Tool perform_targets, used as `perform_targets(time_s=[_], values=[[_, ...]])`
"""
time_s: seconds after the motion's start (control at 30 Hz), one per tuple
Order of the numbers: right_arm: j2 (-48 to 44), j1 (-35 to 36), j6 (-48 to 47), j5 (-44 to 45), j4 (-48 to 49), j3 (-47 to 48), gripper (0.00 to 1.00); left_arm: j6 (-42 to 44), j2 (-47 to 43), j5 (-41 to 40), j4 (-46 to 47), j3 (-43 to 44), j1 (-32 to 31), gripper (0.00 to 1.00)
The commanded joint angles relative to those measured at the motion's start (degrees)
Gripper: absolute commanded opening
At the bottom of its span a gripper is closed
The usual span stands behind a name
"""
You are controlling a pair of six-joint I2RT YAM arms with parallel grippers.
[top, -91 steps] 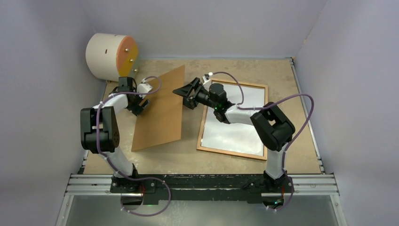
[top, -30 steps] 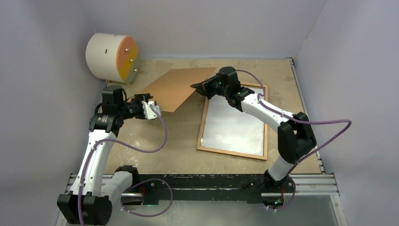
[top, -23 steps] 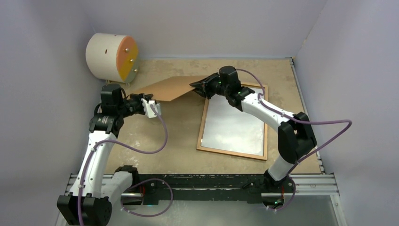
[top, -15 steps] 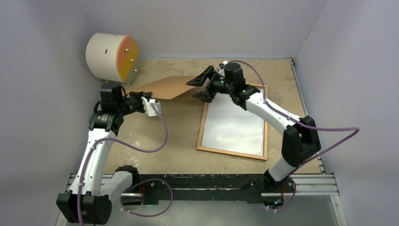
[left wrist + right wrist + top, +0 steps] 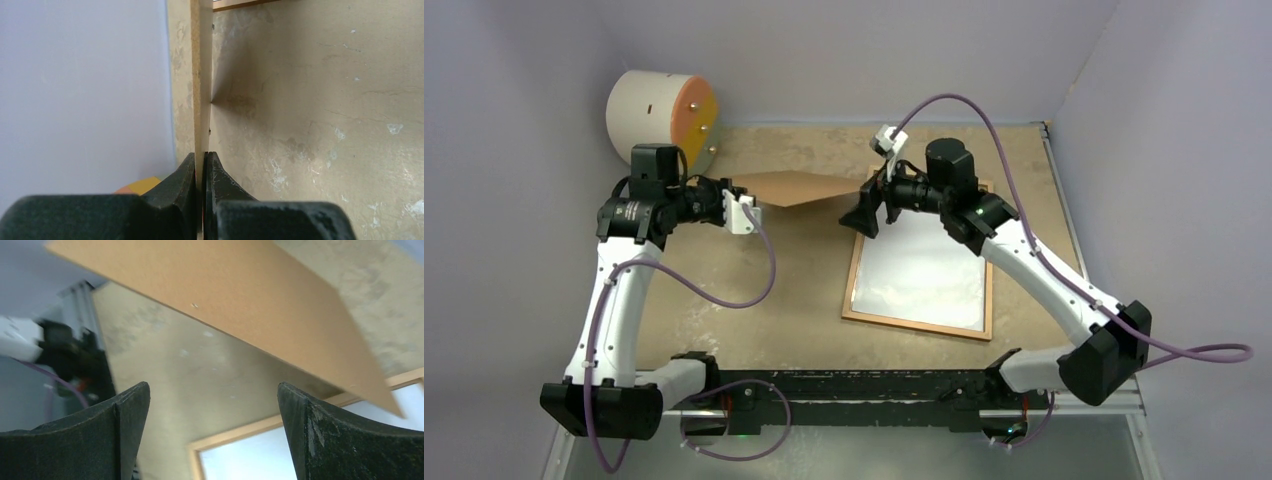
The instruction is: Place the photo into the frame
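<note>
brown fibreboard, thin and plain, is what the left gripper (image 5: 727,192) has pinched. its fingers are closed tight on one short edge of the board (image 5: 796,187), and the left wrist view shows the sheet edge-on, running straight out from between the two tips (image 5: 200,165). the board hangs in the air over the table (image 5: 794,290), tilted so that the overhead camera sees only a narrow sliver of its face. held this way it is probably being kept up and off to the left so the frame lies uncovered.

the frame (image 5: 914,326) lies flat on the table to the right, its orange-brown rim around a pale, shiny rectangle. the right gripper (image 5: 871,210) hovers over the frame's far left corner, just beside the free end of the board but not touching it. its fingers are spread wide with nothing between them. its own camera looks under the board (image 5: 240,305) towards a strip of the frame's rim (image 5: 235,431).

the photo itself cannot be made out in any view. the pale sheet inside the frame could be bare glass or the blank back of the print, and there is no telling which. a cream and orange drum (image 5: 664,120) sits at the far left corner, well apart from everything else.

with one thin edge gripped and the far end unsupported, the board could sag or swing.
</note>
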Motion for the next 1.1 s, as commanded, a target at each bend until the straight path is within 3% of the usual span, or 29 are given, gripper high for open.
perform_targets(time_s=[0.0, 0.4, 0.53, 0.73, 0.87, 1.07], values=[[-1.78, -0.31, -24.14, 0.86, 2.07, -3.59, 0.99, 5.03, 0.57, 4.9, -3.75, 4.98, -0.35, 0.0], [3.16, 5.39, -32.15, 3.23, 9.3, -4.33, 0.99, 6.13, 1.75, 6.86, -6.56, 8.53, -0.36, 0.0], [5.45, 6.57, -33.12, 5.55, 12.33, -4.24, 0.92, 6.02, 2.9, 7.43, -7.6, 10.14, -0.43, 0.0], [9.32, 6.82, -35.26, 7.08, 15.34, -2.15, 0.51, 6.05, 2.89, 7.33, -6.4, 10.06, -0.45, 0.0], [7.96, 7.08, -34.63, 8.93, 20.34, -4.63, 0.39, 5.16, 2.35, 7.0, -4.43, 9.24, -0.44, 0.0], [6.83, 7.09, -32.47, 9.83, 22.83, -5.61, 0.09, 1.6, 2.33, 7.5, -0.43, 8.61, -0.44, 0.01]])
